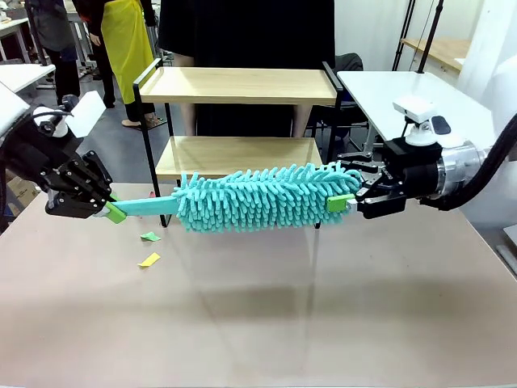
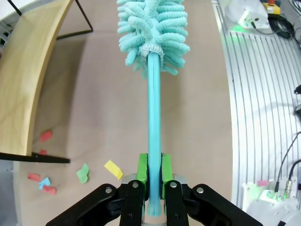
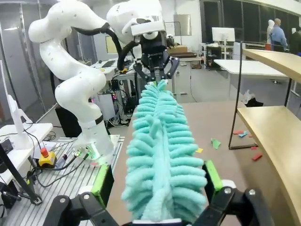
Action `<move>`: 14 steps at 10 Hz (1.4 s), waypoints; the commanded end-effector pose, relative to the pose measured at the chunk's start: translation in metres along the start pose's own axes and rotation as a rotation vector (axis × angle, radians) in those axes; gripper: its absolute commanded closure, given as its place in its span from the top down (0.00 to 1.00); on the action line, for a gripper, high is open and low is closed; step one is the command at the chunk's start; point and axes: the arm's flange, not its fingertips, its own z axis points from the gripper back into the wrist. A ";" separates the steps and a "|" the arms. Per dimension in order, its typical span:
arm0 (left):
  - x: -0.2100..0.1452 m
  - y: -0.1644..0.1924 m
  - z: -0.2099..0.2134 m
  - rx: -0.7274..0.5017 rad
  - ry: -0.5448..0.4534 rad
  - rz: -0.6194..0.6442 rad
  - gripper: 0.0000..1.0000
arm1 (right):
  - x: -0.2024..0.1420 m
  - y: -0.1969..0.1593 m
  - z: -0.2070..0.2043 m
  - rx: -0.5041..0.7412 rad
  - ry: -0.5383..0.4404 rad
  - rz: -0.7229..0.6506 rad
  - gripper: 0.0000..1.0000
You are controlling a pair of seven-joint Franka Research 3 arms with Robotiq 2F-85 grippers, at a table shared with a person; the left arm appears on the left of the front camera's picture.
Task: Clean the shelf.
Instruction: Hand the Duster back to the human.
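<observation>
You see the two-tier light wooden shelf with thin black metal frame [image 1: 242,121] standing at the far middle of the beige tabletop [image 1: 258,307]. In front of it the teal fluffy microfibre duster [image 1: 266,196] hangs level above the tabletop. The left gripper [image 1: 113,212] has its fingers closed on the flat teal handle, the right gripper [image 1: 343,202] has its fingers spread wide around the fluffy tip, and small coloured paper scraps [image 1: 149,249] lie below the handle.

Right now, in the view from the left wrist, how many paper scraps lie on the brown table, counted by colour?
Red scraps: 4
Blue scraps: 1
Green scraps: 1
Yellow scraps: 1
Total: 7
</observation>
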 end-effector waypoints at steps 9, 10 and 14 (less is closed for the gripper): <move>0.002 0.000 0.001 0.000 -0.022 0.000 0.14 | -0.030 0.000 -0.004 -0.027 -0.079 -0.019 1.00; 0.002 0.000 0.001 0.000 -0.022 0.000 0.14 | -0.031 -0.001 -0.005 -0.019 -0.085 -0.026 0.40; 0.002 0.000 0.001 0.000 -0.022 0.000 0.14 | -0.029 -0.002 -0.001 0.033 -0.133 -0.059 0.00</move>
